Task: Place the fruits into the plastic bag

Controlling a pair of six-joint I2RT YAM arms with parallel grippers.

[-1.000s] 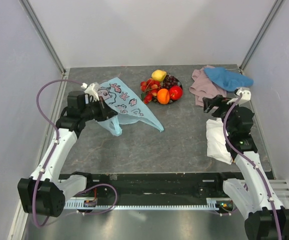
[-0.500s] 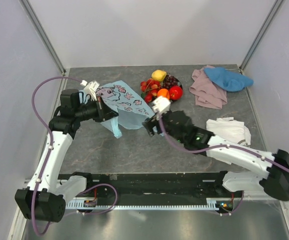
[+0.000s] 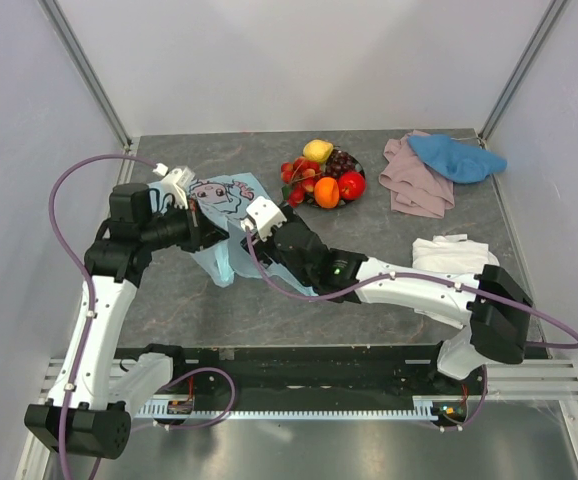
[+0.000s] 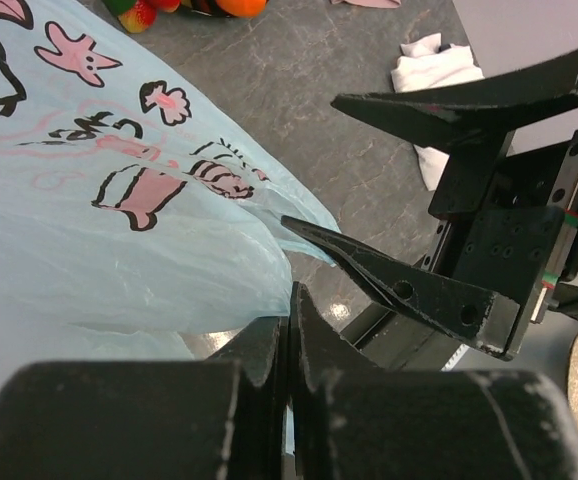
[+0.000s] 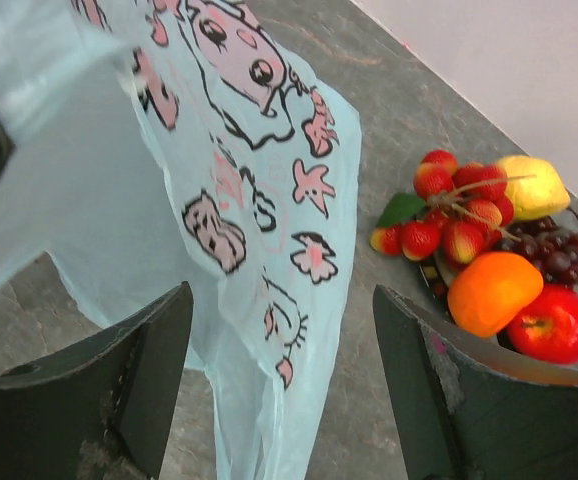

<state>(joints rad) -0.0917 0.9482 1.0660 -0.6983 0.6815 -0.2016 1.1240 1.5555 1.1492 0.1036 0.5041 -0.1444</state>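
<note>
While our left gripper [image 4: 291,300] pinches the plastic bag [image 3: 231,195] and the right gripper [image 5: 281,300] hangs spread beside it, the fruits [image 3: 321,178] — at two o'clock — all await bagging.

The tabletop [image 3: 369,225] is a dark grey slab with a mottled, stone-like surface, closed in by pale panels on three sides. Toward the far edge, near the middle, sits a dark-rimmed plate [image 3: 327,207] heaped with fruits [image 3: 321,178]. In the far right corner lies a crumpled pink cloth [image 3: 409,188]. A blue cloth [image 3: 456,158] rests across its far right part, reaching toward the right edge. Plate and pink cloth are near each other but apart, with bare slab between them. Nearer, along the right side, a white cloth [image 3: 456,250] lies bunched on the slab, its near part hidden.
</note>
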